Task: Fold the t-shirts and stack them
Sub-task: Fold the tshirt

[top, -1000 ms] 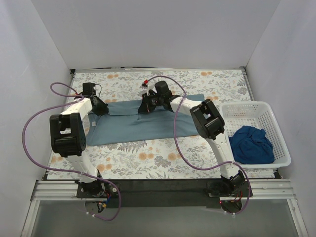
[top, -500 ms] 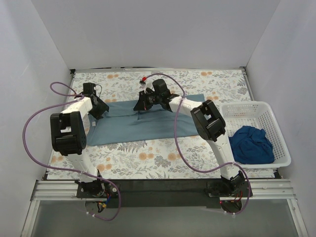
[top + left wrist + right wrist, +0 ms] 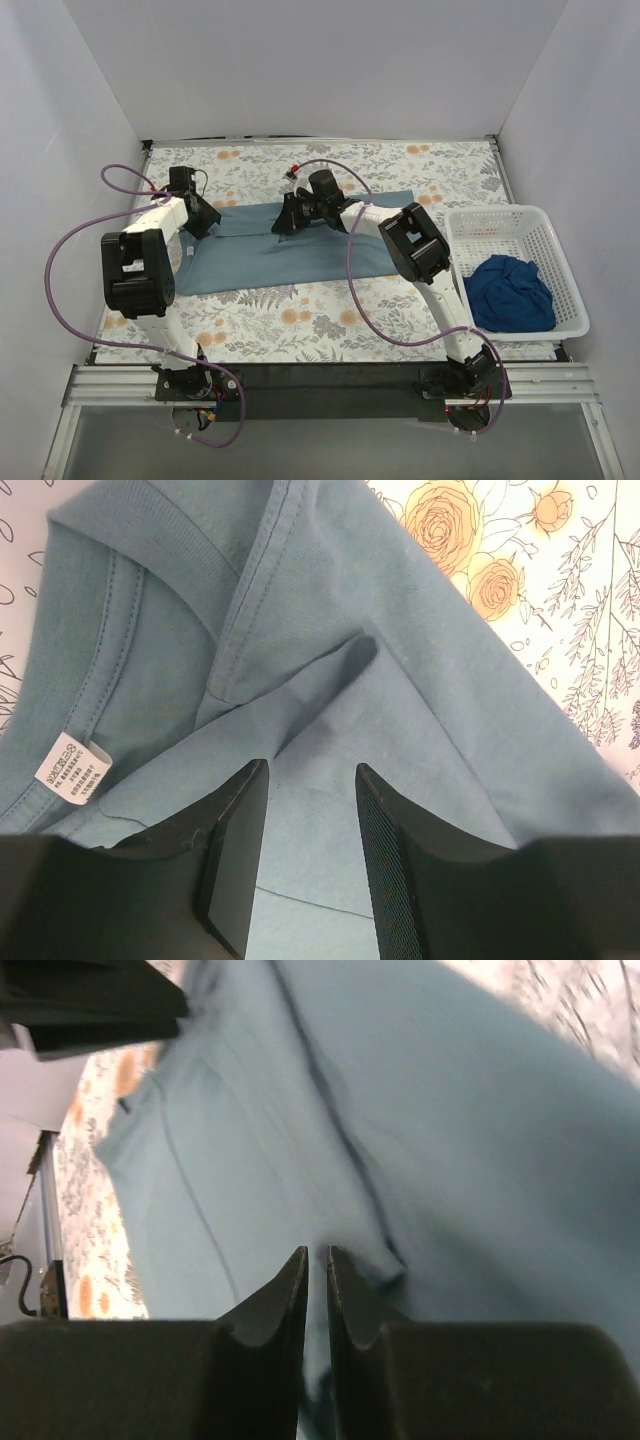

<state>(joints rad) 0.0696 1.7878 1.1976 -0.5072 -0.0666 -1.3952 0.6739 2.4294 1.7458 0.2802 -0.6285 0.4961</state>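
Note:
The slate blue t-shirt [image 3: 300, 250] lies spread on the floral table; its collar and white label [image 3: 72, 770] show in the left wrist view. My left gripper [image 3: 205, 222] is open, its jaws [image 3: 310, 780] apart just over the cloth beside the collar at the shirt's left end. My right gripper [image 3: 283, 222] sits at the shirt's far edge near the middle. Its jaws [image 3: 315, 1255] are shut with nothing between them, just over the slate cloth [image 3: 480, 1160]. The royal blue t-shirt [image 3: 510, 290] lies bunched in the basket.
A white lattice basket [image 3: 505, 225] stands at the right edge of the table [image 3: 300, 325]. Purple cables loop from both arms. White walls close in the back and both sides.
My right gripper shifted a little left along the shirt's far edge, rose, then came back down to the cloth. The left gripper has hardly moved.

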